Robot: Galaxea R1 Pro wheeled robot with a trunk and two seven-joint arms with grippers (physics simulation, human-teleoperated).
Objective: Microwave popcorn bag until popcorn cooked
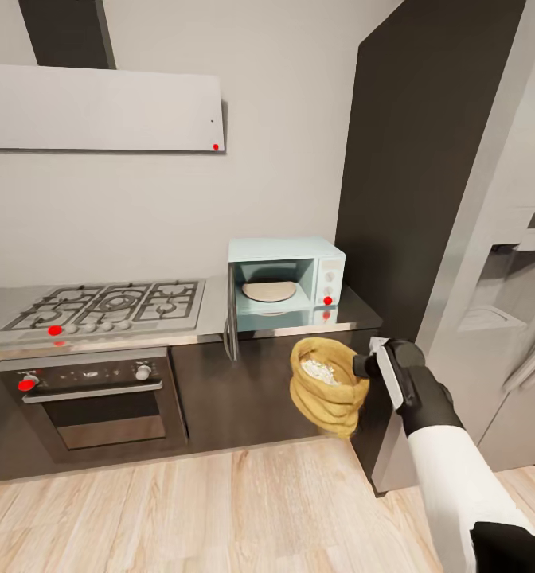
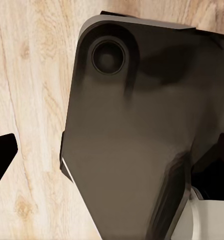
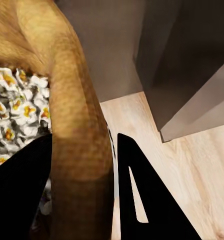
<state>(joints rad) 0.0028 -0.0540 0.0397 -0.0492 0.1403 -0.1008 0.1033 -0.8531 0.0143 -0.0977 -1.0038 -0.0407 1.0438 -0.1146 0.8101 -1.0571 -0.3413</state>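
Holding the popcorn bag (image 1: 329, 383) up in the air in front of the dark cabinet fronts, below the edge of the surface (image 1: 355, 312) and well above the wooden floor (image 1: 220, 509). Gripping the bag's rolled rim on its right side with the right gripper (image 1: 363, 366), jaws pinched onto the burlap wall, one finger inside the mouth and one outside, as the right wrist view (image 3: 84, 165) makes plain. Showing white popped pieces with yellow centres, the popcorn (image 1: 322, 371), heaped inside the open mouth of the sack.

Standing open on the surface just above and behind the bag: the microwave (image 1: 287, 282), its door (image 1: 231, 322) swung out to the left and seen nearly edge-on, a round pale turntable (image 1: 269, 290) lying bare inside the cavity, a red light glowing low on the right-hand panel. Sitting to the left of the microwave, the steel gas hob (image 1: 108, 306), with the built-in oven (image 1: 88, 394) under it. Rising at the right, a tall dark panel and a steel fridge (image 1: 506, 318).

Looking down from the left wrist at the floor and the robot's dark base plate (image 2: 127, 140); cannot tell how the left jaws are standing.
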